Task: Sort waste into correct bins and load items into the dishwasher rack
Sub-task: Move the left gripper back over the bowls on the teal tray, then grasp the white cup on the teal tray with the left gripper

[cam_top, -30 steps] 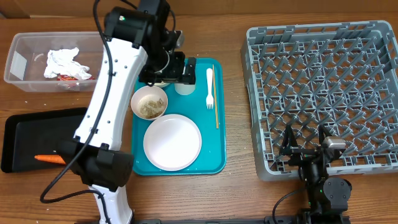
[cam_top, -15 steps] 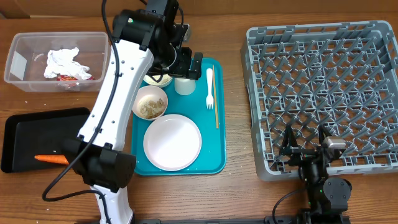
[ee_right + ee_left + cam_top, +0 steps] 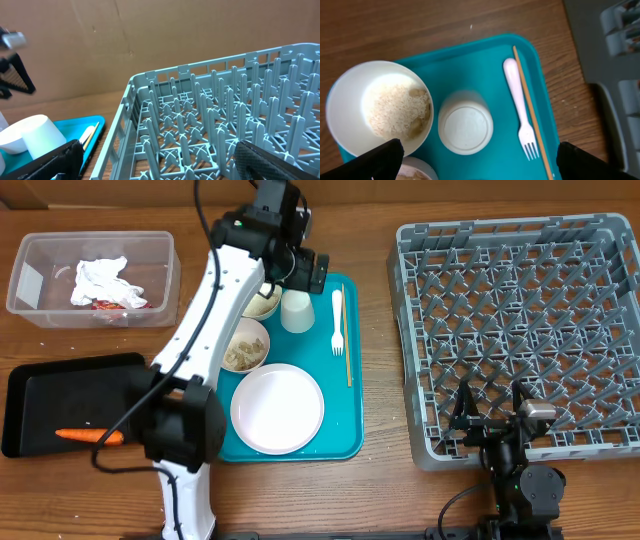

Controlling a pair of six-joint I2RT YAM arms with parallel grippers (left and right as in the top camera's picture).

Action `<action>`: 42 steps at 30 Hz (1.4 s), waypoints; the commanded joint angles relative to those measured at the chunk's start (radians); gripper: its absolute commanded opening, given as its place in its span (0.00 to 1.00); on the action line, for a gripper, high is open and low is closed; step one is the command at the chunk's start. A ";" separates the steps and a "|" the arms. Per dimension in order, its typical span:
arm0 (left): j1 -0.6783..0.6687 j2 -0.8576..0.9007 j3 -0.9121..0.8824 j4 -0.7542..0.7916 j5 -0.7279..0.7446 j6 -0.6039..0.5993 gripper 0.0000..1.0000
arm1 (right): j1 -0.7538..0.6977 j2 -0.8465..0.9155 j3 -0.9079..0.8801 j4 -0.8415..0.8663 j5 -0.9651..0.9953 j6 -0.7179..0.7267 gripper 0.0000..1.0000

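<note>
Cup (image 3: 465, 128) is sitting on tray (image 3: 485, 65) between bowl (image 3: 375, 107) and fork (image 3: 520, 115). Left tool (image 3: 480, 161) is hovering above, jaws wide, empty; its arm (image 3: 215, 300) is partly hiding bowl overhead. Right tool (image 3: 490, 405) is idling open by rack (image 3: 520, 310).

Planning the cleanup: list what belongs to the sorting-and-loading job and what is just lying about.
Job: napkins, wrapper, carrot, scraps, tub, black tray, plate, near bowl, far bowl, cup, fork, rack.
Lying about: teal tray, wooden stick, table.

White cup (image 3: 297, 311) and fork (image 3: 337, 320), teal tray (image 3: 346, 436), grey lattice rack (image 3: 515, 320).
</note>
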 commanded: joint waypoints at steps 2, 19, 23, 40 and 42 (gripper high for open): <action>-0.038 0.087 -0.011 0.003 -0.061 0.031 1.00 | -0.003 -0.011 -0.011 0.007 0.009 -0.003 1.00; -0.057 0.190 -0.013 -0.028 -0.106 0.015 1.00 | -0.003 -0.011 -0.011 0.007 0.009 -0.003 1.00; -0.057 0.190 -0.013 -0.029 -0.107 0.015 0.93 | -0.003 -0.011 -0.011 0.007 0.009 -0.003 1.00; -0.057 0.189 0.064 -0.120 -0.139 -0.067 0.31 | -0.003 -0.011 -0.011 0.007 0.009 -0.003 1.00; -0.057 0.187 0.131 -0.178 -0.133 -0.096 0.26 | -0.003 -0.011 -0.011 0.007 0.009 -0.003 1.00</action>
